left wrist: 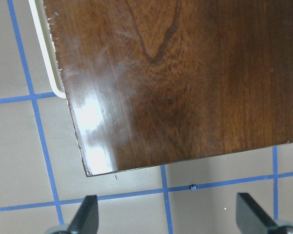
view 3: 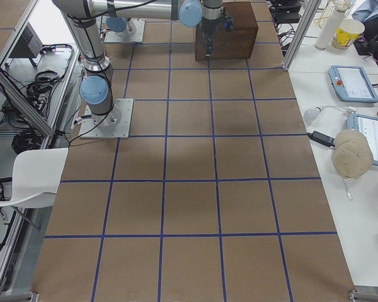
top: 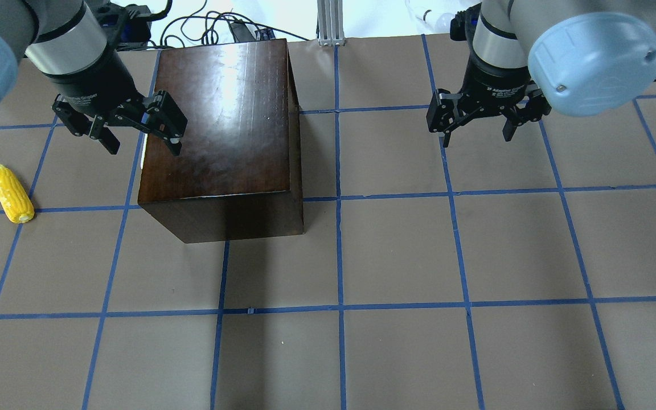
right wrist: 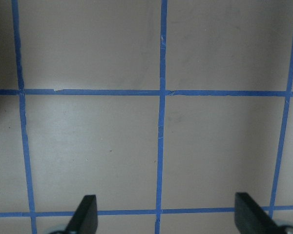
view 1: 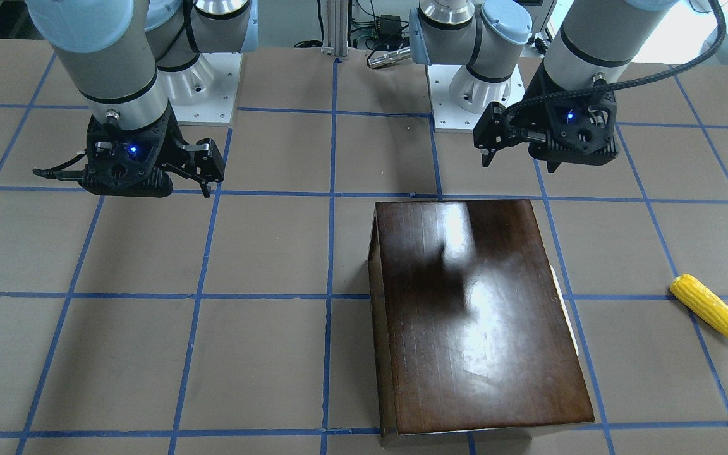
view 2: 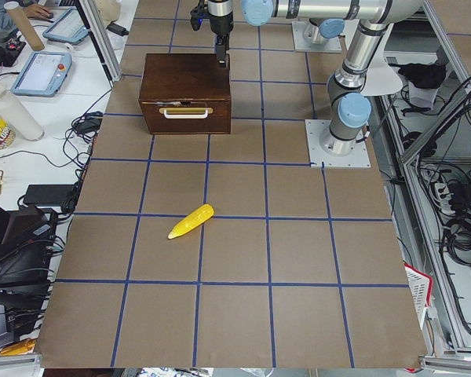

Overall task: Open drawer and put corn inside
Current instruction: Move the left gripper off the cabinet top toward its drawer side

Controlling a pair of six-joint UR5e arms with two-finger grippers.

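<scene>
Drawer sits shut in the box. Its pale handle is on the face turned toward the corn, which lies on the surface well apart from the box, on my left arm's side. The left hand hovers above the box top near that edge, fingers spread and holding nothing. The right hand hangs over the surface well away, fingers also apart.

I judge that opening the drawer is the step in hand. To do it well, I would carry the left hand out past the edge, lower it to handle height and turn the fingers to straddle the bar. Then I would close firmly and pull straight along the drawer's line, so the box neither skids nor twists. The right hand could brace the box.
</scene>
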